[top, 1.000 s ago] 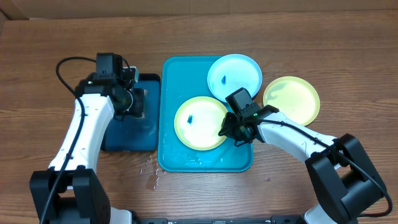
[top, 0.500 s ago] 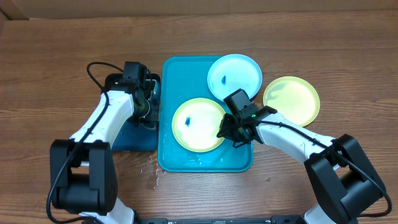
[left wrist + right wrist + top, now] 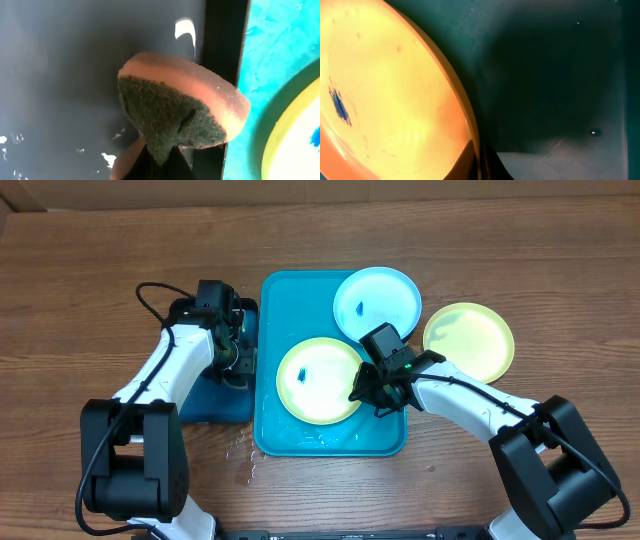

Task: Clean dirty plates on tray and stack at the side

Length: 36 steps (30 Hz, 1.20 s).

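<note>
A yellow-green plate [image 3: 320, 378] with a small blue smear lies in the turquoise tray [image 3: 330, 438]. My right gripper [image 3: 362, 392] is shut on its right rim; the right wrist view shows the rim [image 3: 470, 125] pinched between the fingers [image 3: 477, 162]. A light blue plate [image 3: 377, 302], also smeared, rests on the tray's far right corner. A second yellow-green plate [image 3: 468, 340] lies on the table to the right of the tray. My left gripper [image 3: 238, 358] is shut on a pink sponge with a green scouring face [image 3: 185, 115], held at the tray's left edge.
A smaller dark blue tray [image 3: 205, 395] lies just left of the turquoise one, under my left gripper; it also shows in the left wrist view [image 3: 75, 75]. Water drops lie on the wooden table [image 3: 240, 450] near the tray's front left corner.
My left arm has lowered the sponge toward the dark blue tray. The held plate has shifted slightly left. The right arm has barely moved.
</note>
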Available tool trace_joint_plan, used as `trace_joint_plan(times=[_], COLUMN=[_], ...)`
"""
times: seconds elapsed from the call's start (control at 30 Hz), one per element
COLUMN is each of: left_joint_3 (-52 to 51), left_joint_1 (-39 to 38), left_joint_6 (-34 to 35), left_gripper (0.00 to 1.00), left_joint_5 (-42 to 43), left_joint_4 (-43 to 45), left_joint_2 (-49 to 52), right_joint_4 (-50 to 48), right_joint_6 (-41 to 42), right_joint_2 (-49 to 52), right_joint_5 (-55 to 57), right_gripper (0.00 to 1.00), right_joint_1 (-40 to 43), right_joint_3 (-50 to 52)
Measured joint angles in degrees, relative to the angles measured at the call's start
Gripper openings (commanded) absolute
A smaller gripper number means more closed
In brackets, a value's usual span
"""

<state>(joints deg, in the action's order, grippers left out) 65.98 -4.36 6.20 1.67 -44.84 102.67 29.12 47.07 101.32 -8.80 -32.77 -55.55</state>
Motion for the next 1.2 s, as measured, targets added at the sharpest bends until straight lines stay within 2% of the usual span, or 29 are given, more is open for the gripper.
trace_joint_plan(times=[0.33,0.67,0.97,1.2], left_joint_3=[0.0,-0.07,-1.07,-0.63], left_joint_1=[-0.02,-0.94,-1.27,-1.18], left_joint_6=[5.66,5.66,5.22,3.58], left_gripper=[0.04,0.04,0.04,0.04], left_joint_5=[-0.22,-0.13,5.51,6.73], left_joint_4=[0.98,1.97,2.91,1.44], left_joint_2=[0.02,0.02,0.02,0.02], right_joint_4=[-0.02,-0.15,-0.15,-0.13], right_joint_6=[-0.11,-0.2,-0.2,-0.17], right_joint_2=[0.0,0.0,0.0,0.0], right_joint_5=[0.04,0.02,0.04,0.04], right_gripper=[0.04,0.04,0.04,0.04], right_joint_1=[0.0,0.0,0.0,0.0], right_joint_3=[0.0,0.0,0.0,0.0])
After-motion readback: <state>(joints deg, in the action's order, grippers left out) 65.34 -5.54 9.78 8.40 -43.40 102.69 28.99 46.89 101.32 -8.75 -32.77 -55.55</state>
